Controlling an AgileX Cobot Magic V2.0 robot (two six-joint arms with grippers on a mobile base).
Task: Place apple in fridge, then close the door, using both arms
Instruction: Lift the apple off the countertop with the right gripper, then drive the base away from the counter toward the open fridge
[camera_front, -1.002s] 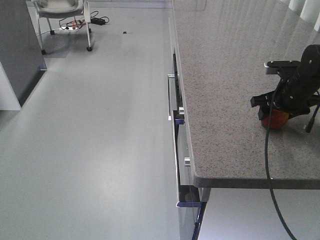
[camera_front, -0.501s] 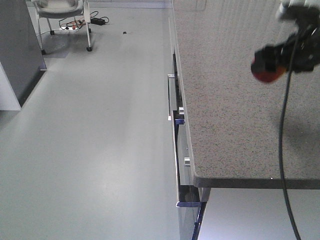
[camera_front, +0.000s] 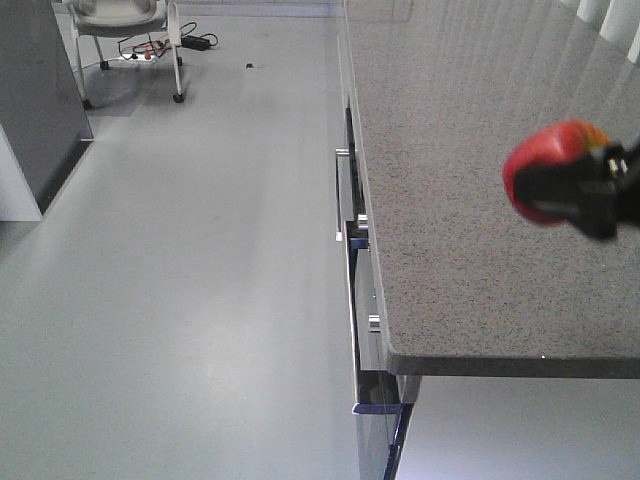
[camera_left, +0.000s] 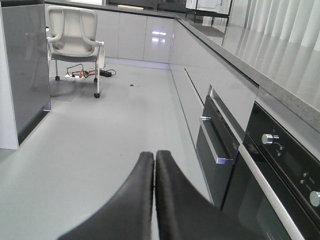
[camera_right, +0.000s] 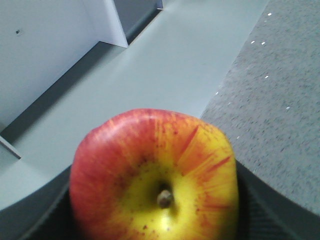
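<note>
The apple (camera_front: 540, 178), red with a yellow patch round its stem (camera_right: 155, 175), hangs above the speckled counter (camera_front: 440, 150) near its front right. My right gripper (camera_front: 565, 192) is shut on it; in the right wrist view the gripper (camera_right: 155, 195) shows only as dark fingers (camera_right: 42, 212) either side of the fruit. My left gripper (camera_left: 154, 156) is shut with nothing in it, a little above counter height beside the oven (camera_left: 272, 185). A tall dark-grey body with a white edge, the fridge (camera_front: 35, 90) (camera_left: 25, 75), stands at the far left. I cannot tell its door from its body.
An office chair (camera_front: 125, 25) (camera_left: 75, 45) and floor cables (camera_front: 165, 45) sit at the far end of the grey floor. Metal drawer handles (camera_front: 345, 195) (camera_left: 217, 150) stick out from the cabinet front below the counter edge (camera_front: 500, 365).
My right gripper has lifted the apple off the counter and carried it up, then closer to the front camera, where it now looks larger.
</note>
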